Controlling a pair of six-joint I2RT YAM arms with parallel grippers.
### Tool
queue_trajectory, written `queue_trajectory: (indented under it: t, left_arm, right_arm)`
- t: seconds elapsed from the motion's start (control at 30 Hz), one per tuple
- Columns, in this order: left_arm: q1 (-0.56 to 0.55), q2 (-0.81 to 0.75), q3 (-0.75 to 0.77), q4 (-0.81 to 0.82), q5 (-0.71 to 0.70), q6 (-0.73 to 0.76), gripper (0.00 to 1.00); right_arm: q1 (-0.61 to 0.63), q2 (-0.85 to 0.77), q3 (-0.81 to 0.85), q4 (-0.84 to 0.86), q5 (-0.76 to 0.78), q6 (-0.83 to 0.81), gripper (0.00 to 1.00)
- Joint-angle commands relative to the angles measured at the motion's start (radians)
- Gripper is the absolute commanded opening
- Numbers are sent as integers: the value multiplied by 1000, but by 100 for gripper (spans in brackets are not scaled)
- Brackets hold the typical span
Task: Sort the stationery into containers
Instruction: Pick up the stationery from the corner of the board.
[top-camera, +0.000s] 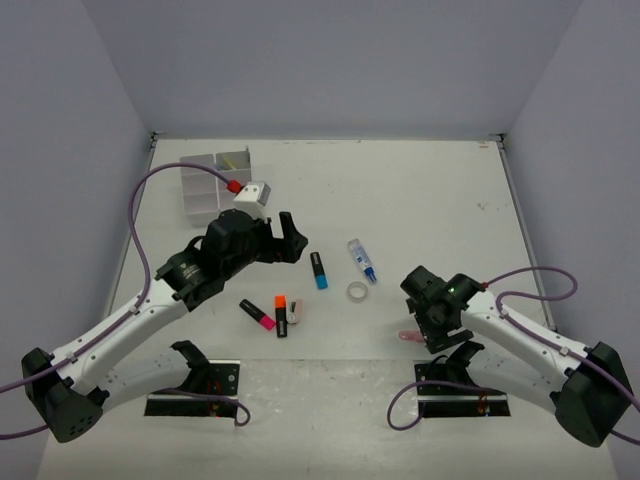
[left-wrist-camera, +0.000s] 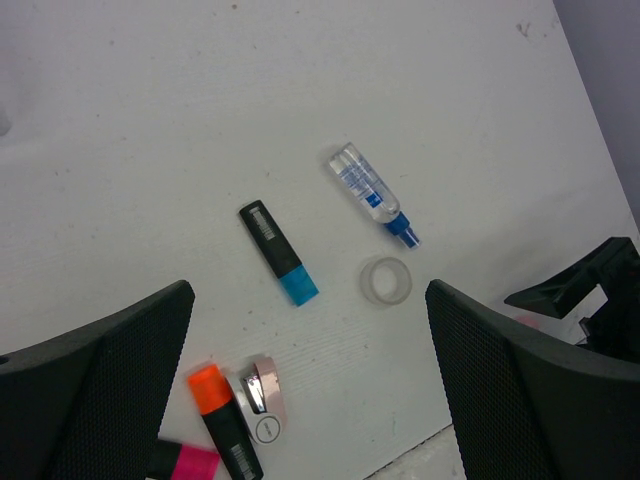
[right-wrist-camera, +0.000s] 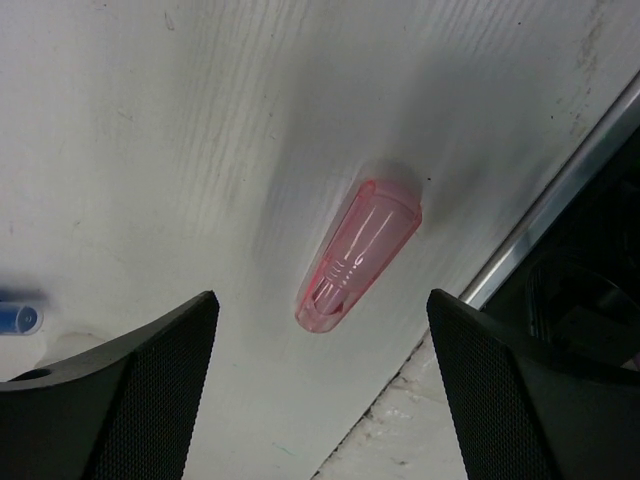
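The containers are one white-grey divided tray (top-camera: 213, 180) at the back left. My left gripper (top-camera: 292, 240) hovers open above the table; between its fingers in its wrist view (left-wrist-camera: 310, 400) I see an orange-ended highlighter and a small pale pink item. Near it lie a blue-ended highlighter (left-wrist-camera: 279, 252), a blue-capped tube (left-wrist-camera: 372, 193), a clear tape ring (left-wrist-camera: 386, 281), the orange-ended highlighter (left-wrist-camera: 222, 420), a pink-ended one (left-wrist-camera: 190, 464) and the small pale pink item (left-wrist-camera: 262, 398). My right gripper (right-wrist-camera: 320, 390) is open and low over a translucent pink cap (right-wrist-camera: 358, 255), which lies just ahead of its fingertips.
A metal rail (right-wrist-camera: 545, 235) marks the table's near edge right beside the pink cap. Black mounting plates (top-camera: 195, 392) (top-camera: 465, 400) sit at the front. Grey walls enclose the table on three sides. The left arm's purple cable (top-camera: 150, 190) loops near the tray.
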Motion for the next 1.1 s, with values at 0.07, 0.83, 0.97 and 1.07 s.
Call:
queue_trajectory:
  t: [0.07,0.83,0.97,1.07]
  left_arm:
    - [-4,-17,24,-7,-5,25,100]
    - [-2,-58,74,-55,-36,37,100]
    - [-2,-71,86,-72,-57,44,100]
    - [-4,-73,98,-86,-63,47,100]
  right_arm:
    - [6,42,-47,29,105,260,79]
    - [40,313,95,-50,96,280,38]
    - [56,325,105,-46,82,277,41]
    - [68,345,122,-59,59,294,43]
